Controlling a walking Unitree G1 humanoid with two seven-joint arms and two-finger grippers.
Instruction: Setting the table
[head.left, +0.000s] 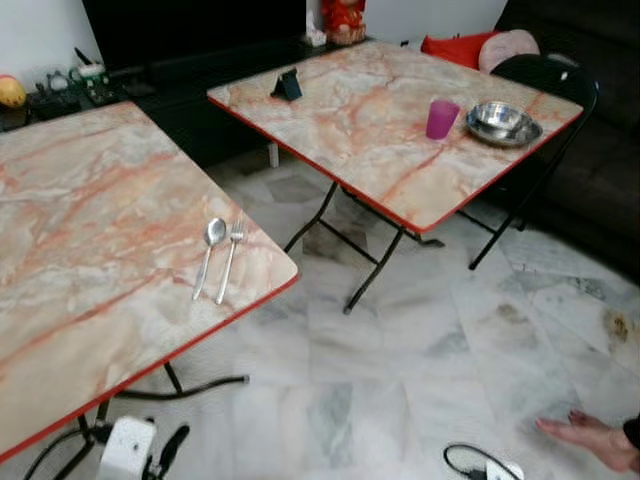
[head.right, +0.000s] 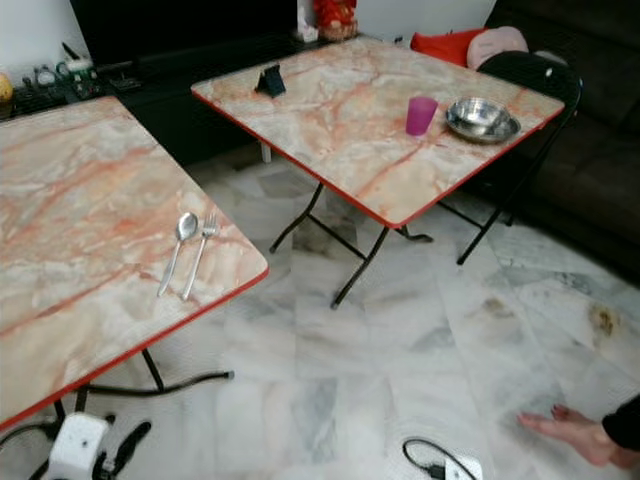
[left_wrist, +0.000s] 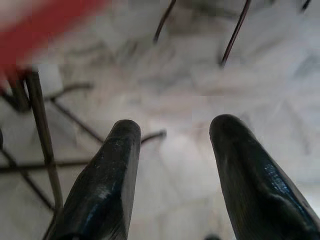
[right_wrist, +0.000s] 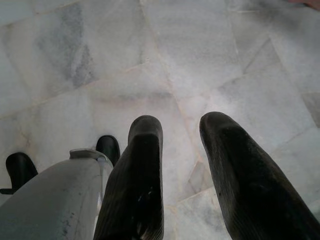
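both grippers, left gripper (left_wrist: 172, 145) and right gripper (right_wrist: 182, 150), hang open over the floor (right_wrist: 200, 60); no writing legible.

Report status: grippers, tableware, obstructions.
Left gripper open, empty. Right gripper open, empty. Spoon, fork on near table; cup, bowl on far table. Person's foot on floor.

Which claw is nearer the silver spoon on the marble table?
Left. The left claw hangs below that table's edge, under the silver spoon; the right claw hangs over bare floor.

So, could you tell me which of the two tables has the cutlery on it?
The nearer table, at the robot's left: a spoon and fork lie by its corner.
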